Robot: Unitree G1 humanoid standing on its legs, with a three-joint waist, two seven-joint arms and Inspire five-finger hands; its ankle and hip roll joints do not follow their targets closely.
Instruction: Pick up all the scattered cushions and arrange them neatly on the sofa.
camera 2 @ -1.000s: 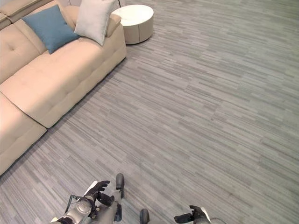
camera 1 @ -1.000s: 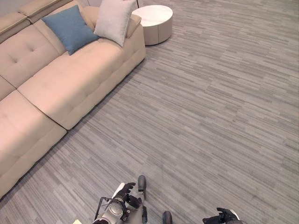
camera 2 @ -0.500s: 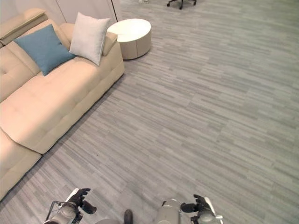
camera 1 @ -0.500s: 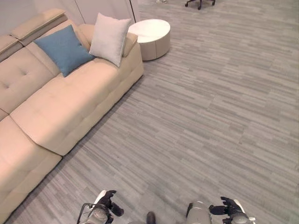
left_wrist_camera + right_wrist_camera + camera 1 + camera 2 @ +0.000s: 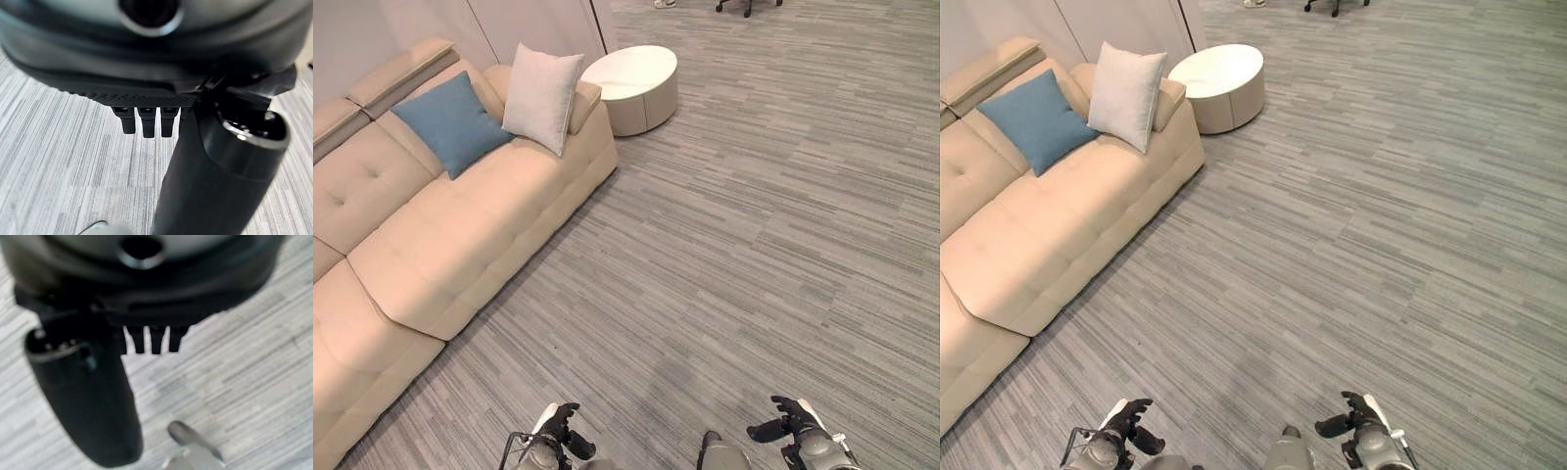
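- The grey striped floor (image 5: 773,225) takes up most of the head views, and no cushion lies on the stretch of it that shows.
- The beige sofa (image 5: 440,235) runs along the robot's left, its long seat bare toward the near end.
- A round white side table (image 5: 636,86) stands just beside the sofa's far arm.
- A pale cushion (image 5: 540,95) stands upright against that far arm.
- A blue cushion (image 5: 450,121) leans on the backrest next to it, the two close together.
- The left hand (image 5: 556,443) hangs low with its fingers hanging relaxed and nothing in them.
- The right hand (image 5: 791,427) is likewise slack and unloaded; its wrist view shows short straight fingers over bare floor.
- My reading: both cushions in sight are already placed, so the step in hand is a search; the next move calls for turning to look for any cushion lying elsewhere before any reach.
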